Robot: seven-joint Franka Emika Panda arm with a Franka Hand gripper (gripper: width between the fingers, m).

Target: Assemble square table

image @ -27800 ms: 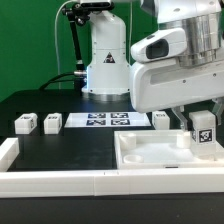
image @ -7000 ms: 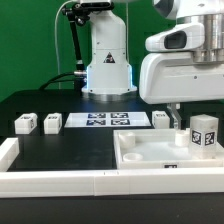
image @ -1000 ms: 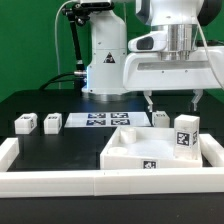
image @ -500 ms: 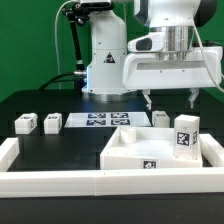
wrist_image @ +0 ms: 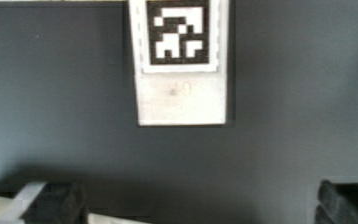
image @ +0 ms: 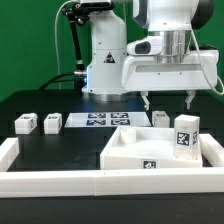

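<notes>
leg block (wrist_image: 178,98), tag legible in wrist view

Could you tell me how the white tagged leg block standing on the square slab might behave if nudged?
The white tagged leg block looks rigid plastic, probably stiff and light. Standing taller than wide on the white square slab, it may tip unless fastened; that cannot be seen.

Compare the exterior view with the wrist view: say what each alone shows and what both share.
Only the exterior view: the robot base, the marker board, three loose legs, the tabletop slab with an upright leg on it, the barrier wall. Only the wrist view: a close look down on one tagged leg; which leg, I cannot tell. Both: the open gripper and the black table.
</notes>
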